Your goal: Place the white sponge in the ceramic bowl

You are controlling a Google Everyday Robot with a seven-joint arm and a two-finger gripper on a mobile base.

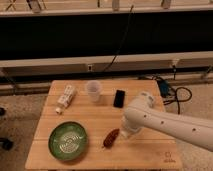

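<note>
The green ceramic bowl (68,141) with a pale pattern inside sits at the table's front left. The white sponge does not show anywhere; the arm may be covering it. My white arm reaches in from the right across the table. Its gripper (126,132) points down at the table's front middle, just right of a reddish-brown object (111,137) and well right of the bowl. The gripper's pale fingertips show below the wrist.
On the wooden table (95,117), a translucent white cup (93,91) stands at the back middle. A white printed tube package (65,98) lies at the back left, and a black flat object (119,98) right of the cup. Cables lie on the floor at the right.
</note>
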